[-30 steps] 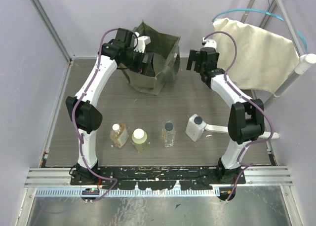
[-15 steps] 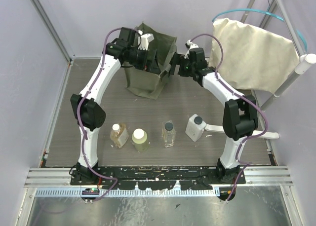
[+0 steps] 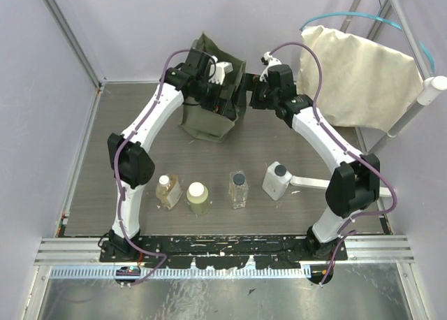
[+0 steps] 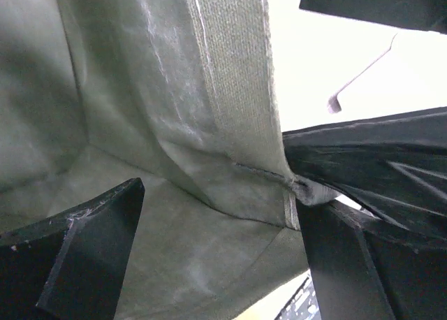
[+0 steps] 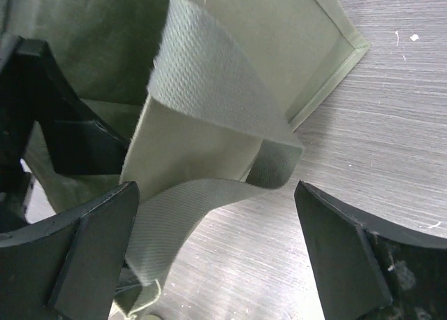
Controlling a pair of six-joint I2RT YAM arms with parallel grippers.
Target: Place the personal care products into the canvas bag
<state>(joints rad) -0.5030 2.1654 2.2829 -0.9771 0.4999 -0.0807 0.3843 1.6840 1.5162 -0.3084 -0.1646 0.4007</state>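
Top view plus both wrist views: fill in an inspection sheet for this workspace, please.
Surface: grey wood-grain table.
Job's things: olive bag upright at the far side; amber bottle, yellow-green bottle, clear bottle and white bottle in a row near the arm bases, none bagged.
Clutter: white strip beside the white bottle.
Grippers: left gripper open at the bag's inner wall; right gripper open, a strap handle between its fingers.
Cables: purple cables loop along both arms; teal hose far right.
Surroundings: cream sack on a white pipe frame, lilac walls, metal rail in front.
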